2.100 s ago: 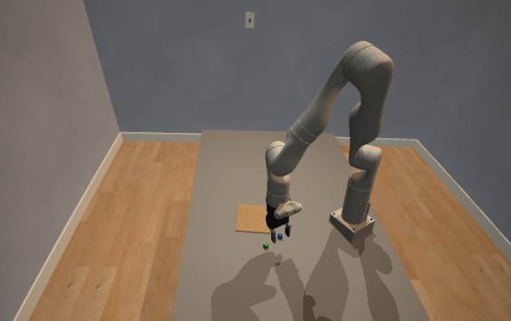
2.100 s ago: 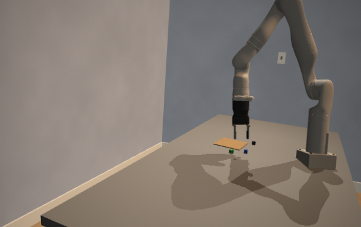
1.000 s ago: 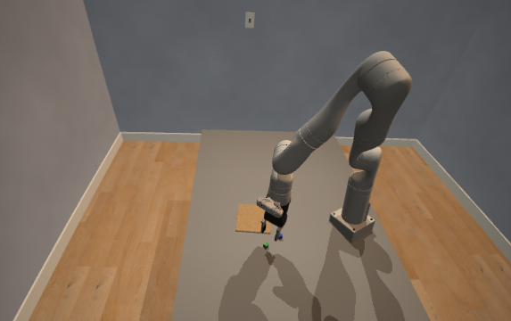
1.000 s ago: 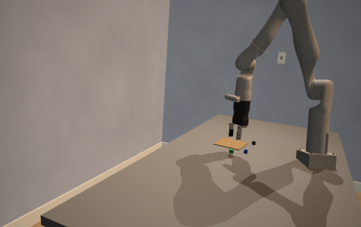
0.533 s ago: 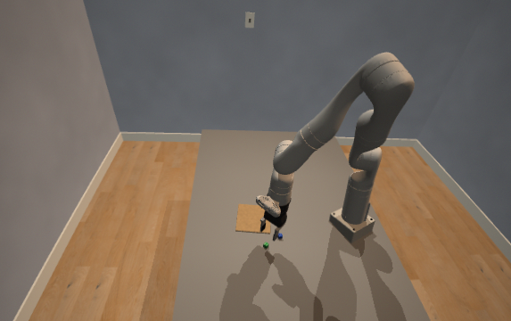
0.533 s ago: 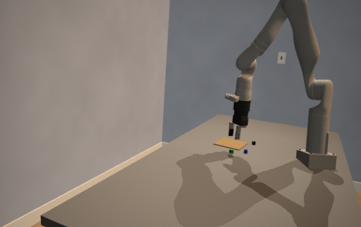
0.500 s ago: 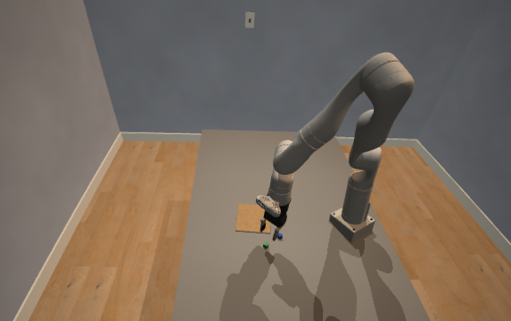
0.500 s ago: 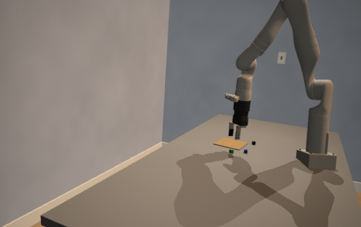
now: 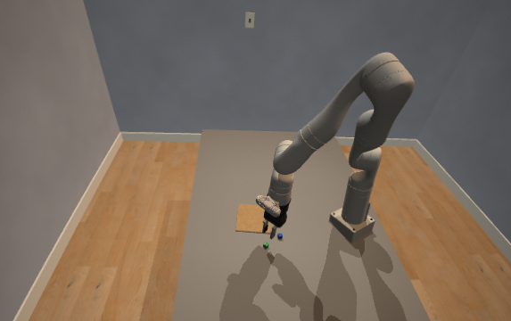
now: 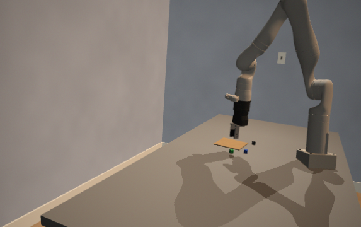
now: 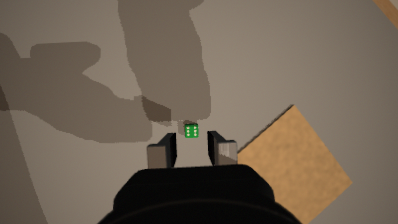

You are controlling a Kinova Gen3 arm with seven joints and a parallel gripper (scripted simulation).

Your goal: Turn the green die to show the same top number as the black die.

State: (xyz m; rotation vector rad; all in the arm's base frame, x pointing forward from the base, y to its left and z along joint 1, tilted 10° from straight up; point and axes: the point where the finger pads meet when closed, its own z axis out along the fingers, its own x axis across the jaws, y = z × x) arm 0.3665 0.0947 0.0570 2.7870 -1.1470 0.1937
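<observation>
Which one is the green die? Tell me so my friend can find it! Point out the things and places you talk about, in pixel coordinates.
Find the square tan mat [image 9: 250, 218] [image 10: 230, 144] [image 11: 297, 167] on the big table [image 9: 219, 178] [image 10: 136, 189] [image 11: 280, 55]. Just off its edge, on the bare tabletop, sits a tiny cube, the green die [image 9: 266, 245] [image 10: 231, 151] [image 11: 191, 131]. Its neighbours are blue and black; only this one is green, with white dots.

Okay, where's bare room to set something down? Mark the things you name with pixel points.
Tabletop left of the mat [image 9: 250, 218] [image 10: 230, 144] [image 11: 295, 165] in the top view looks free, as does the mat's visible part. Crowded: the mat's near edge, with the green die [image 9: 266, 245] [image 10: 231, 151] [image 11: 191, 131], blue die [image 9: 280, 236] [image 10: 246, 151] and hand [image 9: 269, 233] [image 10: 234, 137] [image 11: 192, 143].
</observation>
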